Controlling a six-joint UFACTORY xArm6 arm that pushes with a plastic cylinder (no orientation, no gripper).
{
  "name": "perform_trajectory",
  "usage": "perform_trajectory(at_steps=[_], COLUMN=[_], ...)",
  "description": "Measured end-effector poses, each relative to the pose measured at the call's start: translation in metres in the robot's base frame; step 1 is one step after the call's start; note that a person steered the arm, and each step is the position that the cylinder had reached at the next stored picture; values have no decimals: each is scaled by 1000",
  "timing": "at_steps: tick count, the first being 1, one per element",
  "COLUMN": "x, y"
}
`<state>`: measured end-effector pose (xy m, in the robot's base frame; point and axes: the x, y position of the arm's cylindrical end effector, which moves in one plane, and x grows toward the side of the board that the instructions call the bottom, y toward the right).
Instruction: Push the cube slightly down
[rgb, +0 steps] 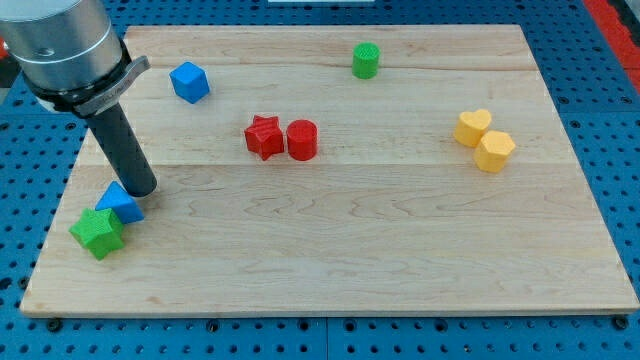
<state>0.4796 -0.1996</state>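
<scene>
A blue cube sits near the view's top left of the wooden board. My tip is well below the cube, at the view's left. It touches the top of a blue triangular block. A green star block lies against that blue block on its lower left.
A red star and a red cylinder sit side by side in the middle. A green cylinder is at the top. A yellow heart and a yellow hexagon are at the right.
</scene>
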Motion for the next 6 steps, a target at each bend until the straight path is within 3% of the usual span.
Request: perform_trajectory(at_steps=[2, 4, 5, 6], x=[-93, -171, -219, -159], y=[1, 114, 52, 25])
